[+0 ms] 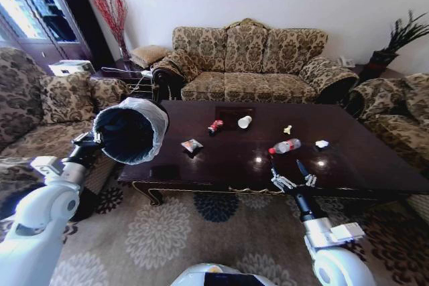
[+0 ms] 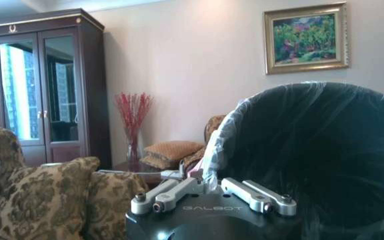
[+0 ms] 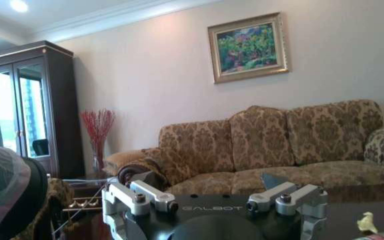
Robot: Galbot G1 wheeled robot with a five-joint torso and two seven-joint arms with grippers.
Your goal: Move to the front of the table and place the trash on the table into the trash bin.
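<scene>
Nearest us, our right gripper (image 1: 294,177) hangs over the table's (image 1: 375,172) near edge, fingers spread wide and holding nothing, lined up toward the clear bottle (image 1: 285,146) just beyond it. Our left gripper (image 1: 90,142) is clamped on the trash bin (image 1: 131,130), held tipped beside the table's left edge, mouth toward us, probably so litter can go straight in. Toward the middle lie the snack packet (image 1: 192,145), red wrapper (image 1: 215,126) and paper cup (image 1: 244,122); paper scraps (image 1: 322,144) sit right. The bin's inside is dark; we cannot tell its contents.
</scene>
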